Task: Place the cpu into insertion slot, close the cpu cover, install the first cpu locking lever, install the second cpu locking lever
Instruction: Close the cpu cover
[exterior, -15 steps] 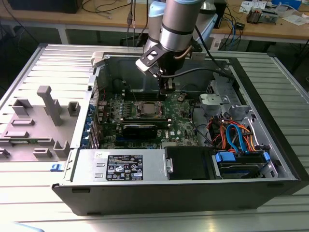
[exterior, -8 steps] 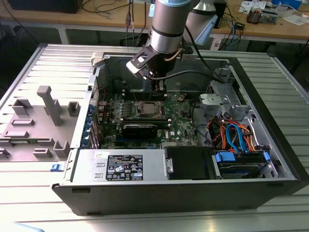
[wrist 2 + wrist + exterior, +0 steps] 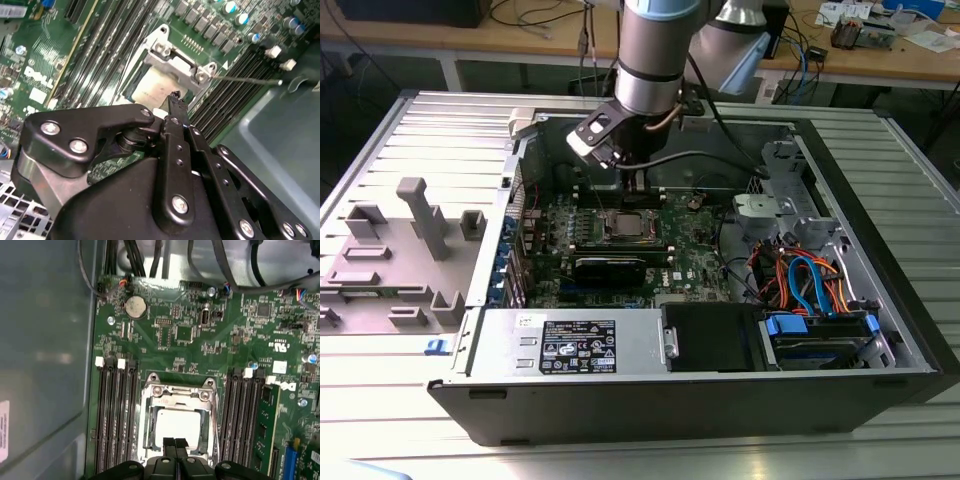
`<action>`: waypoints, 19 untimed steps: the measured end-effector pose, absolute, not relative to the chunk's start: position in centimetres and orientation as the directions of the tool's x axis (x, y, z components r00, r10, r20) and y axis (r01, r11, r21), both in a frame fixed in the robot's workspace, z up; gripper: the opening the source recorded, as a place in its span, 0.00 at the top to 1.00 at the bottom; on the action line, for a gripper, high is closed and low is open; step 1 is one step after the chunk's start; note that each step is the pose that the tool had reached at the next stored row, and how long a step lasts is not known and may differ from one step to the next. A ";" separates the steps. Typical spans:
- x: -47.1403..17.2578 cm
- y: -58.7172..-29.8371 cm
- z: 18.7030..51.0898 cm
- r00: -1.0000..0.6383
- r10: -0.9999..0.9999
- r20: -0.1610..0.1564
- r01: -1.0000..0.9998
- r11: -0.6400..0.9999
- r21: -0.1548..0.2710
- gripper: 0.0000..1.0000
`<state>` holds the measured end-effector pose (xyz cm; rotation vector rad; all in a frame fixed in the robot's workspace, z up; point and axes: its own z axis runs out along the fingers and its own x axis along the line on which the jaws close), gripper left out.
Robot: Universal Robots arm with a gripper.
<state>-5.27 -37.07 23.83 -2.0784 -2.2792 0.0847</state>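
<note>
Inside the open computer case (image 3: 800,140) on the table (image 3: 380,140), the cpu (image 3: 178,424) is seated in the insertion slot (image 3: 151,432), and the cpu cover (image 3: 177,396) is laid flat over it. The claw (image 3: 175,442) is pressed together, its tips held in the air above the socket. A thin locking lever (image 3: 245,79) is seen jutting out beside the socket.

A ribbed grey metal table (image 3: 910,170) stands before wooden workbenches (image 3: 440,45) strewn with cables (image 3: 530,15).
</note>
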 end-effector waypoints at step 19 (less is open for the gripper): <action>-6.4 -37.3 20.5 -0.093 0.996 0.004 0.993 0.093 -0.078 0.89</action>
